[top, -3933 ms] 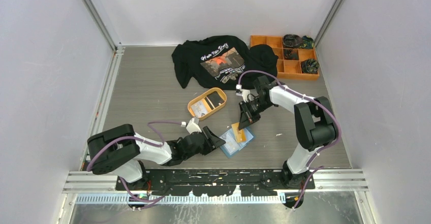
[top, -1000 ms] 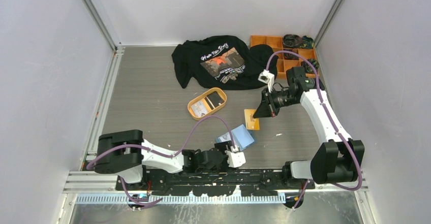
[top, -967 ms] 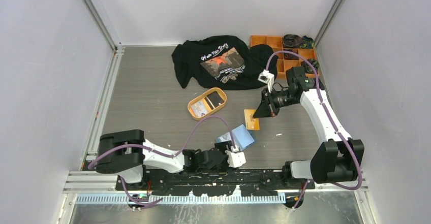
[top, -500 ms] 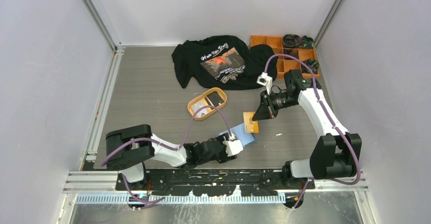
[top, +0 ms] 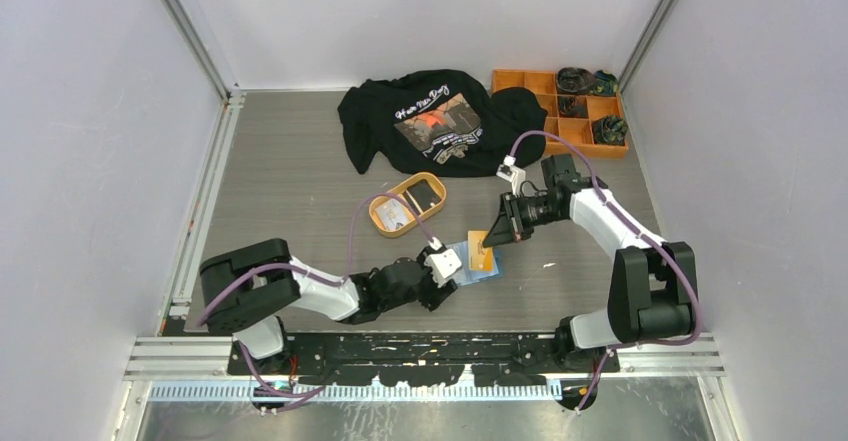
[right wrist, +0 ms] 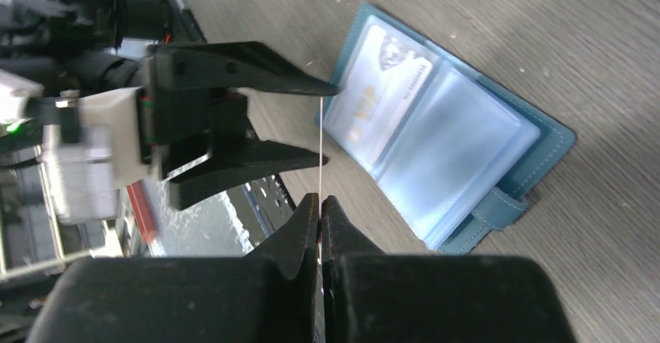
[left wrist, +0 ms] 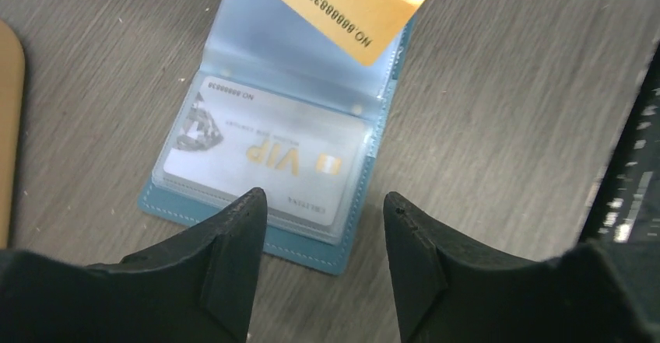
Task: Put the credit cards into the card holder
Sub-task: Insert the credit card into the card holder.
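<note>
Lower centre of the left wrist view: the left gripper (left wrist: 324, 203), fingers spread, hovers at the near edge of the open teal-blue folding card holder (left wrist: 311, 253), which holds a white card (left wrist: 265, 152) marked "VIP". The right gripper (right wrist: 319, 201) pinches an orange-tan card (left wrist: 350, 1) over the holder's upper half. The frame's top edge cuts the card off, and its "NO." digits are upside down but readable.

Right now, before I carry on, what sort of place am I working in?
Probably a robot test cell, not a home or shop: plain white walls boxed in by aluminium framing, a grey table, and unrelated props, a black T-shirt and an orange compartment box.
</note>
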You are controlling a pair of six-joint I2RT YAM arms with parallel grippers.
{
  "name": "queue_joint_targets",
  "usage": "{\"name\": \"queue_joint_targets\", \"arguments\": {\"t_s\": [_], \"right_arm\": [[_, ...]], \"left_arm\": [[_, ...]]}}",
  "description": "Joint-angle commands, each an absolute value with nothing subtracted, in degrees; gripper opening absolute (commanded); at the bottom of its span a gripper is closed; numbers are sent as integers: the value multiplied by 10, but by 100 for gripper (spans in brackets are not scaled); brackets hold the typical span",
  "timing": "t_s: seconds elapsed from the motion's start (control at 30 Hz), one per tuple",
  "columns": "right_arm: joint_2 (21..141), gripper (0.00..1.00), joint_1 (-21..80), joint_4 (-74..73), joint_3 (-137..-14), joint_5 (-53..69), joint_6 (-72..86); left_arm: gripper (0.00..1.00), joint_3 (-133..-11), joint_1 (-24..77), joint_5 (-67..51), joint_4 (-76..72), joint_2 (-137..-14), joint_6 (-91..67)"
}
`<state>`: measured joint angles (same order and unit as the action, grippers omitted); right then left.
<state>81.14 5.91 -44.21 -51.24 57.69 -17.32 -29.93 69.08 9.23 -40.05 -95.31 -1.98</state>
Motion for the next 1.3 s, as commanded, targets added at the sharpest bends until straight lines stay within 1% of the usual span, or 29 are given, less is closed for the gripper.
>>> {"name": "queue_joint_targets", "arguments": {"t_s": [0.0,0.17,0.23,0.33,0.4,0.43,0.57,0.7,0.9,0.97,1.27], "right_arm": [[810,1,64,-280,-484,531,-5],[843,1,73,-257,-478,511,35],[854,1,76,-252,-477,506,46],[867,1,82,-249,-478,496,53],[873,1,85,-251,-480,493,54],[874,1,85,-251,-480,490,55],[880,1,87,-252,-481,484,60],[890,1,91,-251,-483,477,68],[900,1,100,-252,-485,462,79],[904,1,101,-253,-487,458,80],[919,1,109,-260,-493,453,81]], "left_arm": [[59,-268,690,67,-493,-886,-112],[61,-218,687,86,-489,-810,-229],[63,-198,686,115,-469,-770,-295],[70,-164,683,160,-438,-721,-380],[80,-139,681,197,-420,-691,-436],[83,-128,680,217,-407,-677,-468],[81,-119,674,229,-356,-648,-530],[76,-139,673,234,-315,-661,-579],[70,-155,674,220,-349,-727,-612],[66,-158,674,219,-358,-744,-622],[65,-203,672,223,-295,-775,-639]]}}
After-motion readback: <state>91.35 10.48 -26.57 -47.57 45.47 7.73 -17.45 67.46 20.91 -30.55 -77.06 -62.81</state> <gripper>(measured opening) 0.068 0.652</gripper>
